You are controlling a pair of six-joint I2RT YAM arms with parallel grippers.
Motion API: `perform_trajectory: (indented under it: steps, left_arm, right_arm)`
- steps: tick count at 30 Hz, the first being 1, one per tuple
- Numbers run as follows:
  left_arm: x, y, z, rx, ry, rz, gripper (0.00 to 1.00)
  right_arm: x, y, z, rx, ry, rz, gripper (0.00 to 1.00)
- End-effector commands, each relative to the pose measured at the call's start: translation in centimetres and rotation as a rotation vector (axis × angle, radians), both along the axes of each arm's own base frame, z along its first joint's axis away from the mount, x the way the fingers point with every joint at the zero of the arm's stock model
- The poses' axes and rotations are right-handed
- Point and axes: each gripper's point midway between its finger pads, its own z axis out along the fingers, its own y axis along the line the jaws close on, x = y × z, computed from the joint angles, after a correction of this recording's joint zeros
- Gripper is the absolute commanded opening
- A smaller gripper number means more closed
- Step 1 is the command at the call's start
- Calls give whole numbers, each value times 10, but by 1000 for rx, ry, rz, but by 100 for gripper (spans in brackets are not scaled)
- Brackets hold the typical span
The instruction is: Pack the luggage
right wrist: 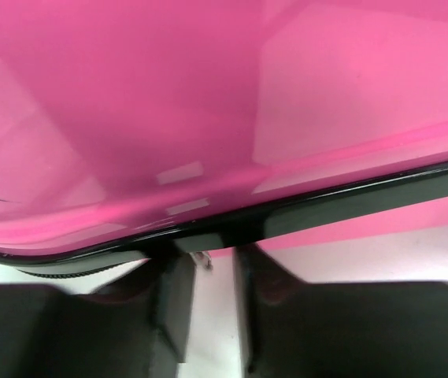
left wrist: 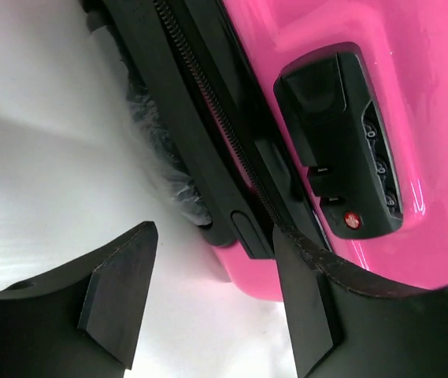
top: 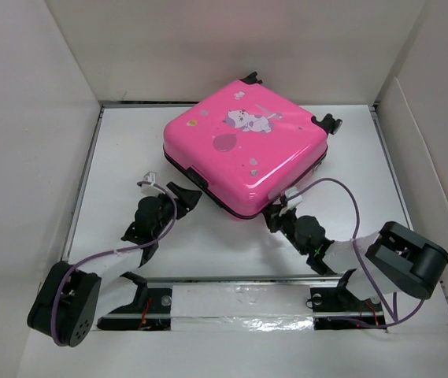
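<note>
The hot-pink luggage (top: 243, 146) lies flat and closed at the back middle of the white table, cartoon print up. My left gripper (top: 184, 195) is open at its front-left side. In the left wrist view (left wrist: 212, 252) one finger (left wrist: 306, 307) rests against the black zipper trim (left wrist: 208, 102) just below the combination lock (left wrist: 349, 150). My right gripper (top: 279, 214) is at the luggage's front-right edge. In the right wrist view (right wrist: 216, 272) its jaws stand a narrow gap apart under the black seam (right wrist: 326, 209), with a small silvery zipper pull (right wrist: 202, 258) at the left fingertip, not clamped.
White walls close in the table on the left, back and right. A shiny taped strip (top: 239, 303) runs along the near edge between the arm bases. Black wheels (top: 330, 124) stick out at the luggage's far corners. Crinkled clear plastic (left wrist: 161, 150) shows beside the luggage's left side.
</note>
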Motion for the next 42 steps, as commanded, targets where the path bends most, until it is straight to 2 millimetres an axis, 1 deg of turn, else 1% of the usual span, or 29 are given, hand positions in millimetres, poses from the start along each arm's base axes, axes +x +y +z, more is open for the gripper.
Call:
perform_trajectory:
  steps: [1, 4, 5, 7, 8, 9, 10, 11, 12, 13, 14, 15, 16, 17, 18, 19, 20, 23, 24, 25, 27, 29, 30, 31, 33, 34, 35, 37, 42]
  left_arm:
    - [13, -14, 31, -65, -106, -39, 58]
    - [24, -1, 38, -62, -133, 22, 51]
    - [26, 5, 42, -72, -146, 43, 50]
    - [24, 15, 47, -85, -163, 91, 50]
    - [26, 22, 51, -82, -171, 118, 50]
    - [29, 28, 59, -77, -186, 151, 50]
    - [29, 34, 69, -71, -205, 180, 50]
    - [28, 37, 74, -71, -215, 195, 50]
    - [31, 42, 83, -72, -231, 229, 50]
    - [28, 46, 94, -83, -254, 242, 50]
    - [27, 48, 101, -87, -271, 254, 51]
    - [28, 52, 111, -95, -291, 274, 51]
    - [28, 53, 116, -101, -297, 284, 51]
    - [29, 55, 120, -105, -301, 293, 52]
    - [30, 54, 131, -113, -317, 293, 52]
    - [31, 54, 134, -117, -321, 292, 53]
    - [32, 54, 135, -119, -319, 294, 53]
    - [39, 57, 136, -110, -306, 324, 60]
    - [45, 62, 142, -101, -307, 354, 62]
    - [54, 70, 129, -71, -259, 380, 64]
    - [70, 69, 125, -68, -224, 357, 69]
    - [83, 86, 125, -90, -210, 381, 70]
    - [89, 89, 129, -108, -216, 372, 70]
    - [94, 85, 127, -148, -207, 337, 70]
    - [102, 98, 129, -179, -214, 358, 71]
    - [107, 95, 123, -187, -193, 329, 71]
    - [110, 91, 121, -190, -181, 311, 72]
    - [117, 87, 115, -184, -161, 271, 73]
    - [118, 74, 88, -192, -106, 204, 78]
  right_arm:
    - [10, 2, 72, 208, -209, -37, 20]
    - [0, 1, 88, 246, -225, -14, 5]
    - [-3, 3, 79, 223, -201, -8, 1]
    - [-10, -7, 92, 255, -217, -12, 0]
    - [-16, -6, 83, 221, -183, 5, 0]
    - [-27, -9, 100, 270, -201, 29, 0]
    - [-31, -11, 97, 265, -176, 34, 0]
    - [-41, -9, 68, 177, -74, 60, 0]
    - [-50, -15, 88, 259, -76, 67, 0]
    - [-58, -18, 85, 261, -55, 78, 0]
    - [-67, -22, 62, 200, 18, 84, 0]
    - [-77, -22, 59, 220, 51, 103, 0]
    - [-86, -30, 75, 274, 26, 117, 0]
    - [-90, -34, 74, 279, 41, 123, 0]
    - [-99, -38, 54, 225, 106, 131, 0]
    - [-103, -41, 53, 220, 124, 137, 0]
    - [-110, -44, 65, 249, 121, 163, 0]
    - [-124, -37, 57, 256, 196, 223, 0]
    - [-123, -40, 59, 251, 226, 201, 5]
    - [-121, -41, 56, 230, 246, 178, 33]
    - [-111, -41, 59, 182, 260, 126, 70]
    - [-96, -50, 67, 142, 253, 27, 78]
    - [-92, -54, 59, 69, 284, -18, 82]
    - [-86, -57, 83, 77, 264, -51, 87]
    - [-78, -74, 88, 12, 275, -157, 90]
    - [-75, -78, 91, -17, 270, -183, 93]
    - [-71, -86, 111, 7, 242, -230, 96]
    - [-70, -97, 127, 15, 214, -261, 100]
    - [-51, -126, 180, 60, 81, -367, 100]
